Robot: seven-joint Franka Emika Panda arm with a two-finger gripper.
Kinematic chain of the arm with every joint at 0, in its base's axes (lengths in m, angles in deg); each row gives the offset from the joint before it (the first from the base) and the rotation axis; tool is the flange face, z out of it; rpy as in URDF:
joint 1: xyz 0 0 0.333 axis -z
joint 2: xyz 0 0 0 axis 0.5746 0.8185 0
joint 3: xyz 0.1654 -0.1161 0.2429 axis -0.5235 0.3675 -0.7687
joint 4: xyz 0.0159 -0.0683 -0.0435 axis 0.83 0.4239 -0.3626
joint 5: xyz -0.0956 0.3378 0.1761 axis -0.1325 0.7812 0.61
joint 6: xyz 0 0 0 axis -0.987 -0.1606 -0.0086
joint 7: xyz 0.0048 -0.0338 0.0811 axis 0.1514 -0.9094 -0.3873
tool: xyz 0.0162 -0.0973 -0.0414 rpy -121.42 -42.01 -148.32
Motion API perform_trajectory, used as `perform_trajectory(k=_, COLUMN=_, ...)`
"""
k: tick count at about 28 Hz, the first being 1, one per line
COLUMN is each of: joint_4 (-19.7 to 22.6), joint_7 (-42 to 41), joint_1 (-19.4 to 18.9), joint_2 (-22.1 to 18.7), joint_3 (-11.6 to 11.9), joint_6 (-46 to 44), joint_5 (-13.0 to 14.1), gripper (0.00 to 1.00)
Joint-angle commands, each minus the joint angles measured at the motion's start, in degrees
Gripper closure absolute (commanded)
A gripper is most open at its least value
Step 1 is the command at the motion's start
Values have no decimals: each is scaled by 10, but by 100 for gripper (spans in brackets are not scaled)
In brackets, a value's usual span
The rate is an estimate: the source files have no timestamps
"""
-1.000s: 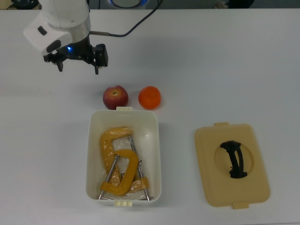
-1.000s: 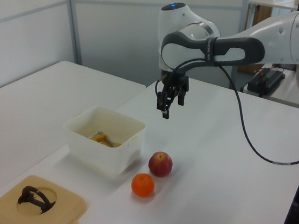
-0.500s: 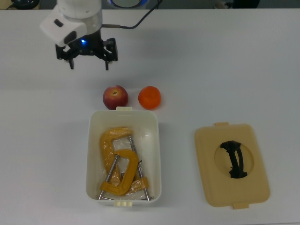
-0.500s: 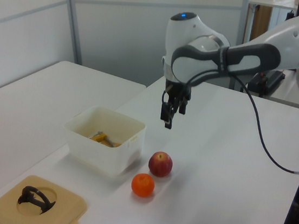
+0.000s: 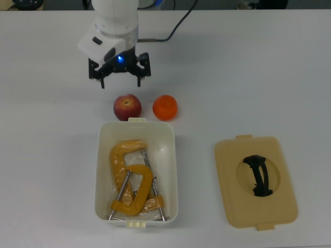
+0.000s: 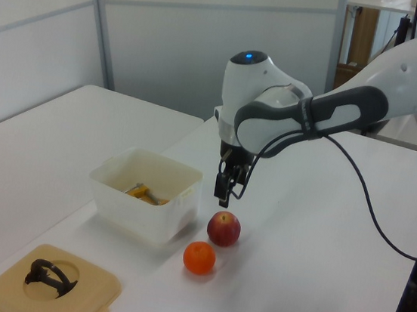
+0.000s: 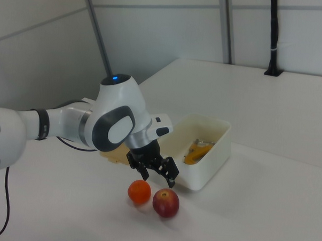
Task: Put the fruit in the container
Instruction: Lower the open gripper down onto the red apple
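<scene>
Across the white bench [image 5: 248,62] the biggest thing is the robot arm [image 6: 335,114], which reaches in from the left view's right and bends down toward the fruit. Next in size is the white tub [image 5: 137,173], open on top, with yellow-orange clamps [image 5: 132,178] lying inside it. Well apart from it, toward the top view's right, a flat tan lid [image 5: 256,181] with a black handle [image 5: 257,175] rests on the bench.

Just outside the tub's short end sit the apple [image 5: 127,107] and the orange [image 5: 165,107], side by side and slightly apart; the apple almost touches the tub's rim.

Above the fruit hangs the gripper [image 5: 119,79], its fingers spread wide and holding nothing. From the top view it is just beyond the apple, on the side away from the tub. The left view shows its fingertips [image 6: 223,200] a little above the apple [image 6: 224,228], not touching it, while the orange [image 6: 200,257] lies nearer that camera.
</scene>
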Motion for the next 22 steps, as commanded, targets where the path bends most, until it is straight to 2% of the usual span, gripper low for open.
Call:
perform_trajectory(k=1, joint_4=8, joint_7=-12, joint_1=-9, joint_2=28, joint_3=4, joint_6=45, joint_5=2, gripper=0)
perform_trajectory(k=10, joint_4=0, joint_7=-12, joint_1=-13, joint_2=68, joint_3=-4, joint_6=54, joint_5=-10, gripper=0)
perform_trajectory(k=20, joint_4=-9, joint_7=-6, joint_1=-14, joint_2=95, joint_3=-9, joint_6=62, joint_5=-55, gripper=0)
perform_trajectory(k=21, joint_4=-9, joint_7=-6, joint_1=-14, joint_2=95, joint_3=-9, joint_6=62, joint_5=-59, gripper=2)
perform_trajectory(k=22, joint_4=-9, joint_7=-6, joint_1=-14, joint_2=98, joint_3=-9, joint_6=61, joint_5=-63, gripper=10)
